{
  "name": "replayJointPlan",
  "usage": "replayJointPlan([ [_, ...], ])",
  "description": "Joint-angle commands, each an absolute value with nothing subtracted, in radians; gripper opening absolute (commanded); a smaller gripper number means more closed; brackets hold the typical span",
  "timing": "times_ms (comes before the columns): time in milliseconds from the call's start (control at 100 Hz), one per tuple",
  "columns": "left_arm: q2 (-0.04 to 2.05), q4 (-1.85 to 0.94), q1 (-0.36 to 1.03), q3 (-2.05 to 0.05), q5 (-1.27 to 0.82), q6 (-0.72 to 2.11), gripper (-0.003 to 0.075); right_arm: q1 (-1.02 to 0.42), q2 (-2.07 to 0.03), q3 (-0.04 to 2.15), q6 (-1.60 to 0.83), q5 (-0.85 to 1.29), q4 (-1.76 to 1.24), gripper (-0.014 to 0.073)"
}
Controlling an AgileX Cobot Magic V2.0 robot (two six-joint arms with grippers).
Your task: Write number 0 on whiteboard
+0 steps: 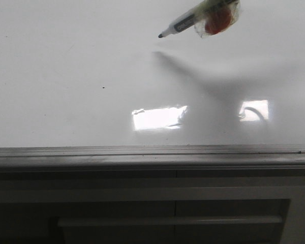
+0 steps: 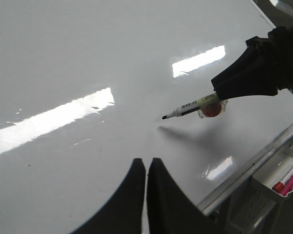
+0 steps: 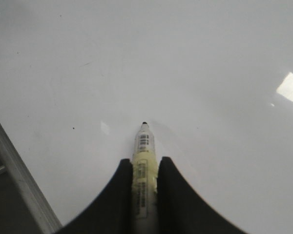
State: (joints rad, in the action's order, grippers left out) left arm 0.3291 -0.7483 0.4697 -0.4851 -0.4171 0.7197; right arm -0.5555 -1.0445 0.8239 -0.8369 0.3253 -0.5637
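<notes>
- Glossy white whiteboard with a grey metal edge strip (image 1: 66, 51) lies flat and bare — no 0 on it yet, just a tiny black speck (image 1: 103, 87).
- Our right gripper (image 3: 145, 168) clamps a yellow-barrelled black-tipped marker (image 1: 185, 22), tip angled down just above the board, we'd guess ready to start.
- Our left gripper (image 2: 146, 168) sits pinched together, holding nothing, well clear.
- Red and pink markers (image 2: 287, 179) wait in the side tray — nothing's blocking.

One whiteboard (image 1: 66, 61) is lying flat, one black-tipped marker (image 1: 180, 25) is hovering, two more markers (image 2: 287, 178) are sitting in a tray (image 2: 276, 168).
</notes>
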Motion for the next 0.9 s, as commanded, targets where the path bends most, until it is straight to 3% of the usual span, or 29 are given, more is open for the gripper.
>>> replayJointPlan([
  [0,0.335,-0.782,0.465,-0.511,-0.350,0.708,-0.0020,-0.550,-1.049,0.868,-0.828,0.242,-0.580,-0.0047],
  [380,0.335,-0.782,0.465,-0.511,-0.350,0.708,-0.0020,-0.550,-1.105,0.868,-0.828,0.289,-0.582,-0.0047],
  [690,0.335,-0.782,0.465,-0.511,-0.350,0.708,-0.0020,-0.550,-1.108,0.868,-0.828,0.457,-0.542,-0.0047],
  [890,0.335,-0.782,0.465,-0.511,-0.350,0.708,-0.0020,-0.550,-1.106,0.868,-0.556,0.555,-0.262,-0.0047],
])
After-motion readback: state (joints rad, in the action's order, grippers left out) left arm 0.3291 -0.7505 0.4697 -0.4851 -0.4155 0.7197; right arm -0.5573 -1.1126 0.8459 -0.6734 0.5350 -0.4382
